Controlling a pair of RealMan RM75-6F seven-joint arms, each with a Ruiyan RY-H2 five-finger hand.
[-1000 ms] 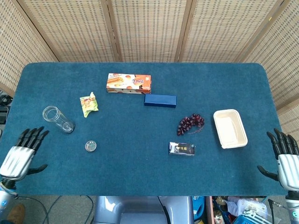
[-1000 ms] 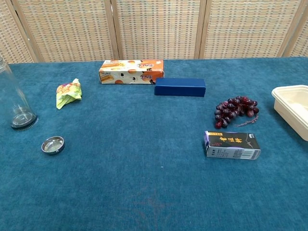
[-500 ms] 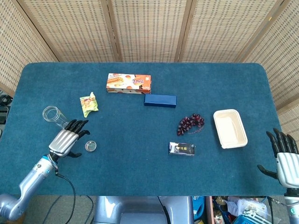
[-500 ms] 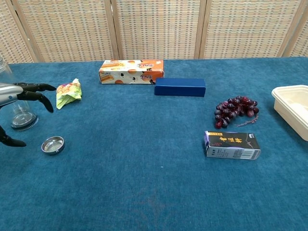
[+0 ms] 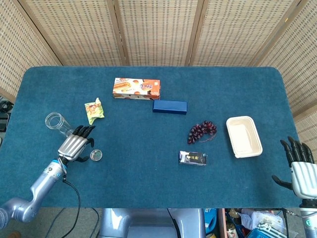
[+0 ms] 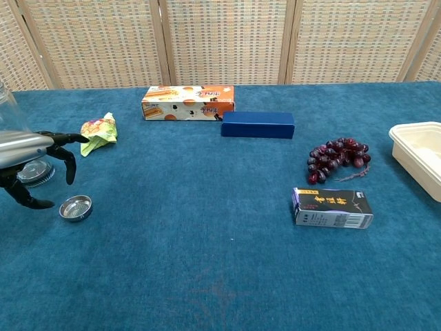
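My left hand (image 5: 75, 145) (image 6: 33, 153) hovers open over the table's left side, fingers spread and holding nothing. It sits just right of a clear glass jar (image 5: 58, 123) (image 6: 21, 163) and just left of a small metal lid (image 5: 96, 155) (image 6: 75, 207). A crumpled green and yellow wrapper (image 5: 93, 111) (image 6: 97, 133) lies beyond its fingertips. My right hand (image 5: 299, 166) is open at the table's near right edge, close to a cream tray (image 5: 243, 137) (image 6: 418, 155); the chest view does not show this hand.
An orange snack box (image 5: 136, 88) (image 6: 187, 102) and a dark blue box (image 5: 170, 106) (image 6: 258, 125) lie towards the back. A bunch of dark grapes (image 5: 201, 131) (image 6: 337, 157) and a small black carton (image 5: 192, 158) (image 6: 332, 207) sit centre right. Wicker screens stand behind.
My left hand has travelled from the table's near left edge inward to the jar and lid, then edged a little right. The right hand has barely shifted.
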